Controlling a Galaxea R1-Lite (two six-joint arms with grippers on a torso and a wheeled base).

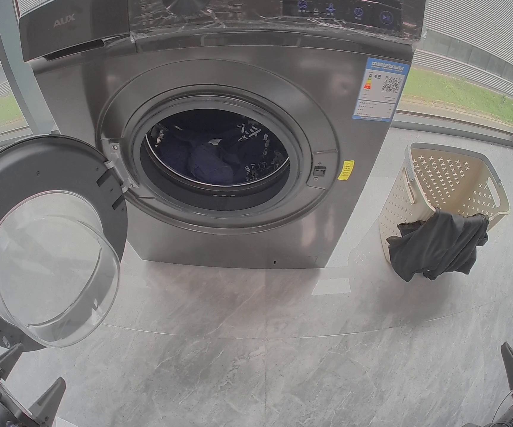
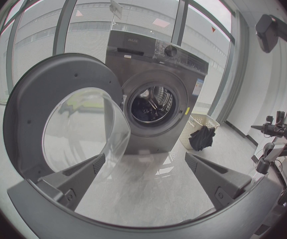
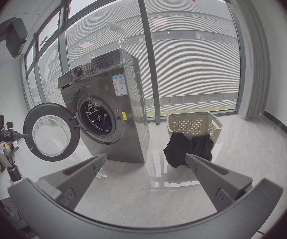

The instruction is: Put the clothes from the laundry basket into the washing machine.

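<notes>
Washing machine [image 1: 209,60] fills the upper centre of the head view. Its door [image 1: 37,238] is swung wide open at the left. Drum already holds dark clothes [image 1: 215,158]. Laundry basket [image 1: 453,148] stands at the right of the frame, near the machine's front corner. One dark garment [image 1: 440,244] hangs over the basket's near rim, mostly draped down the outside wall. Basket bottom is hidden, so more inside cannot be ruled out.

Left gripper [image 2: 144,155] sits in the lower left corner of the head view, below the door, with fingers spread wide and nothing between them. Right gripper [image 3: 144,155] is in the lower right corner, likewise wide apart and empty, well apart from the basket.

Judged step: fetch the draped garment. The right gripper is the nearer one.
- Come down on the bunched fabric at the rim, where the folds look thick, not on the loose hanging hem.
- Pinch cloth only. Catching the plastic edge could tip or drag the light basket.
- Lift until the tail clears the rim.
- Carry it left to the drum mouth and go well inside before letting go, so no sleeve trails out.
- Keep off the open door.
</notes>
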